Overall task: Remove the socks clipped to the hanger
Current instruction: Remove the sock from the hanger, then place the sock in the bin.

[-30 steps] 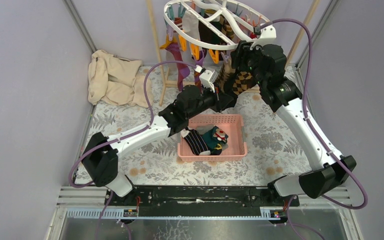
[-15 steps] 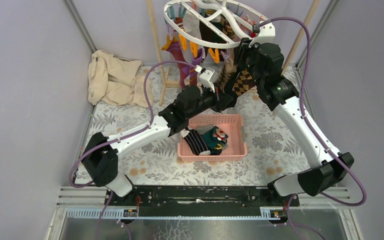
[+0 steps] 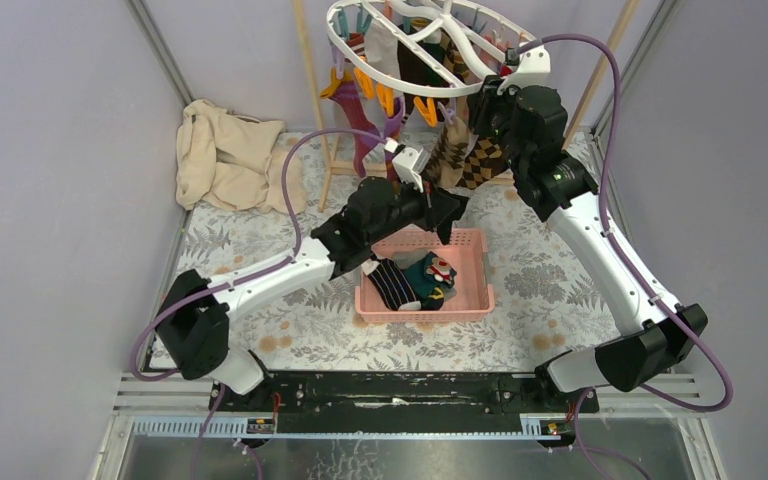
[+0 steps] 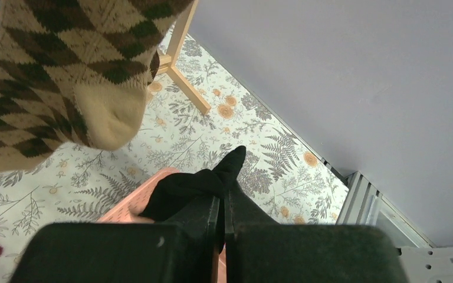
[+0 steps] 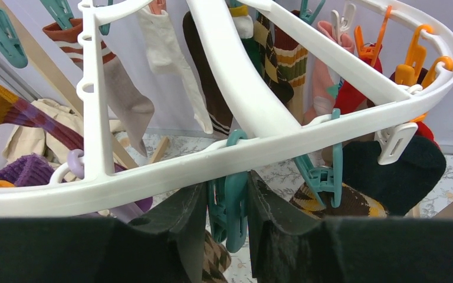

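The white oval hanger (image 3: 338,40) hangs at the top with several socks clipped round its rim. My right gripper (image 3: 490,100) is up at its near rim. In the right wrist view (image 5: 229,183) it is shut on a teal clip (image 5: 235,215) under the white rim (image 5: 171,168). A brown argyle sock (image 3: 480,160) hangs below that clip and fills the upper left of the left wrist view (image 4: 47,71). My left gripper (image 3: 448,212) is shut on a black sock (image 4: 183,186) and holds it above the pink basket (image 3: 425,313).
The basket holds a black striped sock (image 3: 392,285) and a teal sock with red (image 3: 435,275). A beige cloth (image 3: 225,155) lies at the back left. The wooden pole frame (image 3: 312,80) stands behind the hanger. Grey walls close both sides.
My left gripper has barely moved and is still shut above the basket. My right gripper stayed at the hanger rim and closed.
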Available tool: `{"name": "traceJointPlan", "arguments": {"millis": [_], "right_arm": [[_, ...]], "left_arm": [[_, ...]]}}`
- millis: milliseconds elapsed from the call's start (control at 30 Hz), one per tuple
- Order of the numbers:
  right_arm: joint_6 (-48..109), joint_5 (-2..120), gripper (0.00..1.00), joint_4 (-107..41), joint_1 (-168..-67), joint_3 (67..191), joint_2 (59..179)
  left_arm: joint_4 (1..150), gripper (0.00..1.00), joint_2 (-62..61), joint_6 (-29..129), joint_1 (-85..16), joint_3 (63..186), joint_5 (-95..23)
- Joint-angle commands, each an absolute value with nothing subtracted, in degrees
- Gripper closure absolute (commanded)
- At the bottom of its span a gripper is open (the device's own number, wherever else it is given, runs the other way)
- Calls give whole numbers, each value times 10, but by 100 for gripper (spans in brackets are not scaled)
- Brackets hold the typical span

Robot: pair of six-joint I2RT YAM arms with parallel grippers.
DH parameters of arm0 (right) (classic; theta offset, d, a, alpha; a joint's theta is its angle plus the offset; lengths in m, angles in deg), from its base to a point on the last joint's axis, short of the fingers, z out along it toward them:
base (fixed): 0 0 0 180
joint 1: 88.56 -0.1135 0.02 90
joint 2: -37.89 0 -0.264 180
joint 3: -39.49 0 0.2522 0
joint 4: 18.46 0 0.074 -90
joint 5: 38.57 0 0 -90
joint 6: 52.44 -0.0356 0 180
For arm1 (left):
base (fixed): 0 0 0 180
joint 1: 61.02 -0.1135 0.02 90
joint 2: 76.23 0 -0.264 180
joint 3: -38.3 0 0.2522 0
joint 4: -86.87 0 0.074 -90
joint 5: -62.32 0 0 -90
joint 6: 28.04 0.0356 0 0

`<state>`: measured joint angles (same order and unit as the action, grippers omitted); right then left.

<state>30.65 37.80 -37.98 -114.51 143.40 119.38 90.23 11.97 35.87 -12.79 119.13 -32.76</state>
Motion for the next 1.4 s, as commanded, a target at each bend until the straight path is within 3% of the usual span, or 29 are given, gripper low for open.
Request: {"name": "traceJointPlan", "arguments": {"millis": [0, 67, 167, 200, 700, 1067, 1367], "right_arm": [[297, 392, 77, -365, -1150, 1458, 1176], [294, 398, 69, -367, -1150, 1452, 1173], [288, 409, 44, -369, -1150, 1443, 1169], [286, 413, 41, -373, -1150, 1442, 1169], [253, 355, 28, -446, -1142, 1402, 1116], [198, 335, 25, -466, -1054, 1338, 1078], [145, 443, 25, -438, -922, 1314, 1089]], "left_arm": [[908, 100, 88, 357, -129, 1168, -323], [897, 100, 76, 353, -129, 1155, -323], [885, 100, 59, 347, -129, 1128, -323], [885, 100, 53, 345, -129, 1114, -323], [913, 100, 16, 316, -129, 987, -317], [928, 99, 64, 316, -131, 978, -310], [921, 49, 85, 318, -134, 983, -309]]}}
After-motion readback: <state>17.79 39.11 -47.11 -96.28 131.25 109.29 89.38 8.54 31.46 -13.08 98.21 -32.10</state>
